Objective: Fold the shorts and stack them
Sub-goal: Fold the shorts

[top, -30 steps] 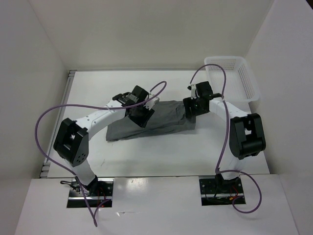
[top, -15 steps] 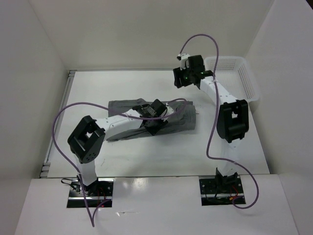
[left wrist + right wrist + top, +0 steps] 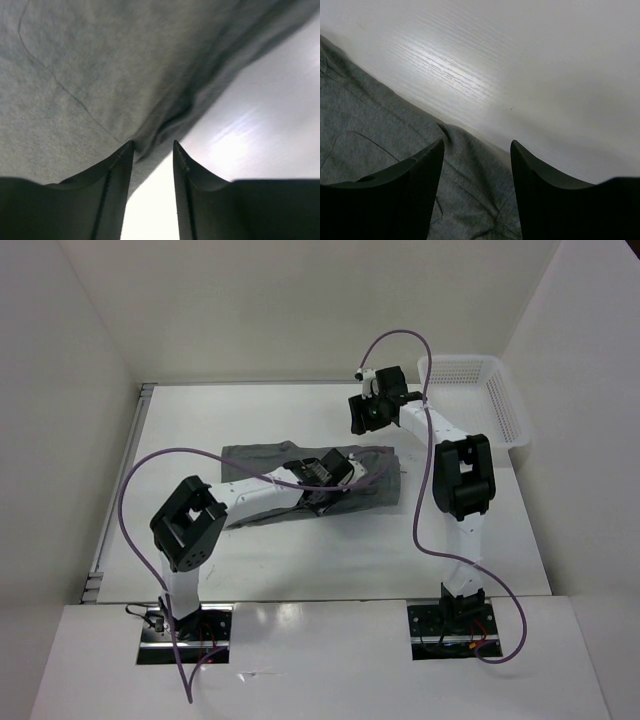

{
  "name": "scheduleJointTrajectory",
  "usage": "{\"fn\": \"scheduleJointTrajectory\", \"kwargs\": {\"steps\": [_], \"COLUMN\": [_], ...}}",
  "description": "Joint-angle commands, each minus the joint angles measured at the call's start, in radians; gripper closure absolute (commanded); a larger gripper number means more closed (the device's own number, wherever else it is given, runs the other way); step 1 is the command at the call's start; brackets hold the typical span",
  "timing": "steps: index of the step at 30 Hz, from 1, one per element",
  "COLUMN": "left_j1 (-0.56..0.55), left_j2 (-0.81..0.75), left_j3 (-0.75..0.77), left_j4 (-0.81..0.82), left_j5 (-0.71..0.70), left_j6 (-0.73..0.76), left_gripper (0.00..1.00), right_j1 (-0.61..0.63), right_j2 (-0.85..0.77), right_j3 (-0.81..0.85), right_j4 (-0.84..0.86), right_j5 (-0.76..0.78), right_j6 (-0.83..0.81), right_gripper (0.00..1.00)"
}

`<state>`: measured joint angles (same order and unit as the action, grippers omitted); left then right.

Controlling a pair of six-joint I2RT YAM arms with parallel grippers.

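Note:
The grey shorts [image 3: 258, 458] lie crumpled across the middle of the table, running left to right. My left gripper [image 3: 322, 495] is low at their near edge. In the left wrist view it [image 3: 152, 145] stands open by a narrow gap, with the hem of the shorts [image 3: 100, 75] right at its tips and bare table between the fingers. My right gripper [image 3: 360, 420] hangs raised behind the shorts' right end. Its wrist view shows it [image 3: 477, 142] open and holding nothing, with the far edge of the shorts [image 3: 380, 125] below it.
A white mesh basket [image 3: 480, 390] stands at the back right corner, just right of the right arm. White walls close in the table at the left, back and right. Purple cables loop over both arms.
The right gripper moved away from the shorts' right end toward the back. The left gripper slid right along the shorts and its jaws narrowed. The shorts' left end lies much where it was.

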<state>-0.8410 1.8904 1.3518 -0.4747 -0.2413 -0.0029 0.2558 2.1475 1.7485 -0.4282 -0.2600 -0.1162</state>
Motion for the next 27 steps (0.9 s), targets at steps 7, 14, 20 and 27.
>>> {"fn": "scheduleJointTrajectory", "kwargs": {"steps": [7, 14, 20, 27], "left_j1": [-0.049, -0.038, -0.029, -0.020], "left_j2": [-0.059, -0.027, -0.007, 0.016], "left_j3": [0.035, 0.017, -0.002, -0.013], "left_j4": [-0.058, 0.025, 0.034, 0.018], "left_j5": [0.086, 0.004, -0.003, 0.031], "left_j6": [0.003, 0.003, 0.003, 0.003], "left_gripper": [0.66, 0.65, 0.63, 0.63], "right_j1": [0.033, 0.051, 0.051, 0.051], "right_j2": [0.002, -0.017, -0.047, -0.057], "right_j3": [0.013, -0.009, -0.040, -0.049], "right_j4": [0.031, 0.040, 0.040, 0.040], "right_j5": [-0.004, -0.004, -0.004, -0.004], "right_j6": [-0.010, -0.010, -0.010, -0.010], "right_gripper": [0.40, 0.40, 0.40, 0.40]}}
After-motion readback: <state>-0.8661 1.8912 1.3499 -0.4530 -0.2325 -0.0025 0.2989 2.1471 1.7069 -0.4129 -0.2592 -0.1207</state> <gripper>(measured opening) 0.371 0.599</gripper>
